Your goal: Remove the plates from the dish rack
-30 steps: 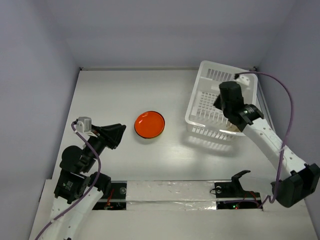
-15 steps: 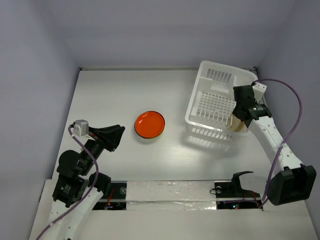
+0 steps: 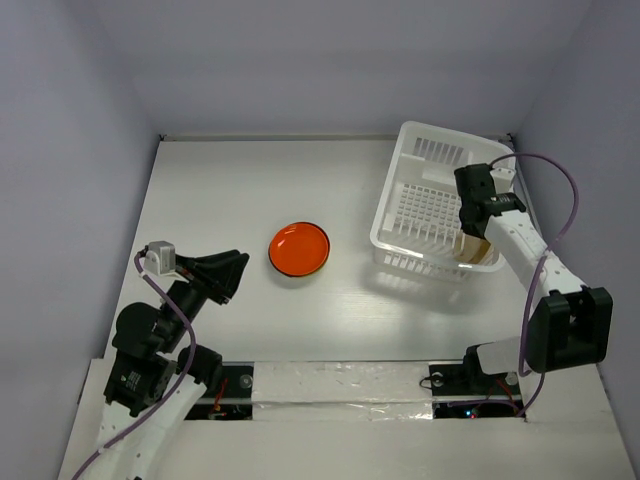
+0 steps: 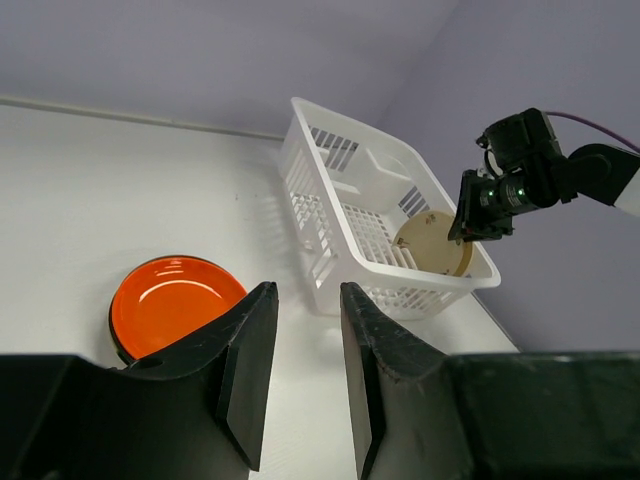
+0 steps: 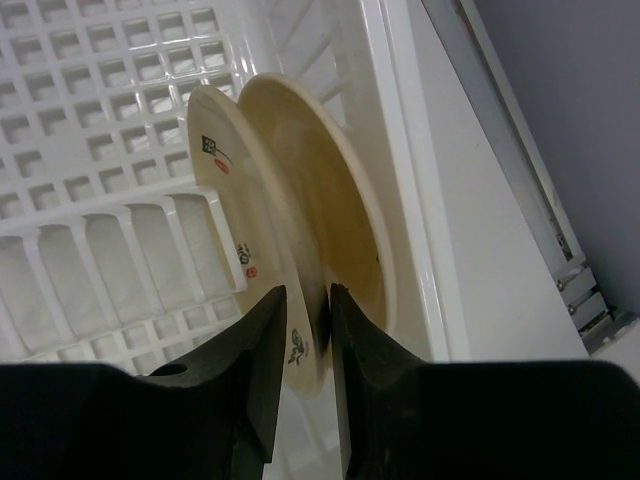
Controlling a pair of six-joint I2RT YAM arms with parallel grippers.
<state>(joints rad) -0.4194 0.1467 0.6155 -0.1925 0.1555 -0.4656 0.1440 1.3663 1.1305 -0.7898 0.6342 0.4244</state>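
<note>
The white dish rack (image 3: 430,140) stands at the back right; it also shows in the left wrist view (image 4: 312,215) and the right wrist view (image 5: 100,120). A cream plate (image 3: 472,248) (image 4: 432,243) (image 5: 225,200) stands on edge at the rack's right end. A second cream rim (image 5: 350,200) sits close behind it. My right gripper (image 3: 470,228) (image 5: 308,300) is inside the rack, its jaws open astride the cream plate's rim. An orange-red plate (image 3: 299,249) (image 4: 170,303) lies flat on the table. My left gripper (image 3: 238,268) (image 4: 305,295) is open and empty, left of it.
The rack's right wall (image 5: 385,150) is close beside the right fingers, and the table's metal side rail (image 5: 500,130) lies just beyond it. White walls close in the table at the back and sides. A taped strip (image 3: 340,385) runs along the near edge.
My right gripper has swung from the rack's middle to its right end and come down onto the cream plate's rim. The left arm has drawn back slightly.
</note>
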